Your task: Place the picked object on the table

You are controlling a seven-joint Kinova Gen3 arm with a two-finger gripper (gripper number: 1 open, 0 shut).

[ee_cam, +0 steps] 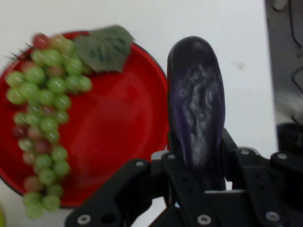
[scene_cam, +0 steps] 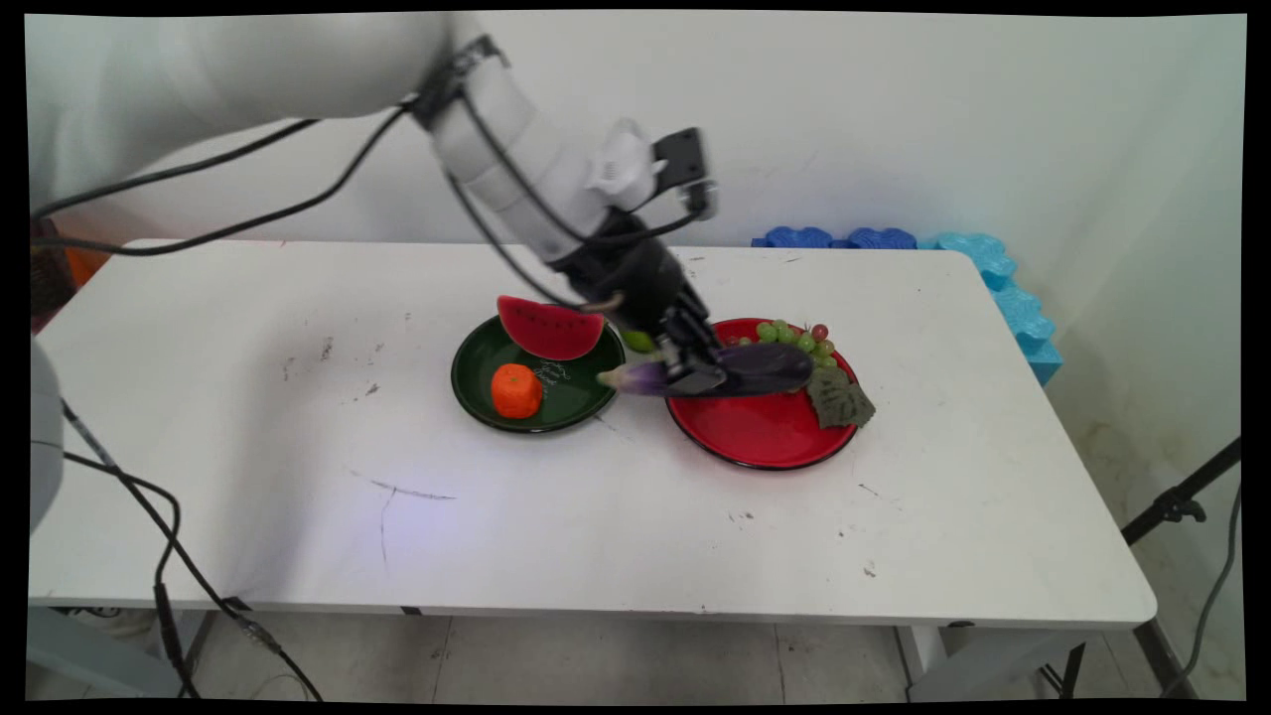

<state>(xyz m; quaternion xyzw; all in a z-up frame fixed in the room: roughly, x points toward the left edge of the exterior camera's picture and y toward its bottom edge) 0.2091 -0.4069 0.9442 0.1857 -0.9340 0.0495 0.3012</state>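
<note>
Eggplant [ee_cam: 196, 104] clamped between claw [scene_cam: 692, 375] fingers near stem end, lying level, raised over near-left rim of red plate [scene_cam: 760, 432]. Grapes [scene_cam: 794, 336] with leaf on that plate. Green plate [scene_cam: 566, 392] beside: watermelon slice [scene_cam: 549, 328], orange [scene_cam: 516, 390]. All on white table [scene_cam: 298, 477].

Bare table [scene_cam: 298, 477] left and front; green plate [scene_cam: 477, 392], red plate [scene_cam: 765, 447] mid-table.

Take the right-hand plate [scene_cam: 760, 437] as your landmark. You find the eggplant [scene_cam: 740, 369] lying crosswise above its rear-left part, the grapes [scene_cam: 794, 338] and leaf [scene_cam: 839, 400] at its rear and right rim, and a second plate [scene_cam: 477, 382], bearing orange [scene_cam: 516, 390] and watermelon slice [scene_cam: 549, 328], just to its left.
</note>
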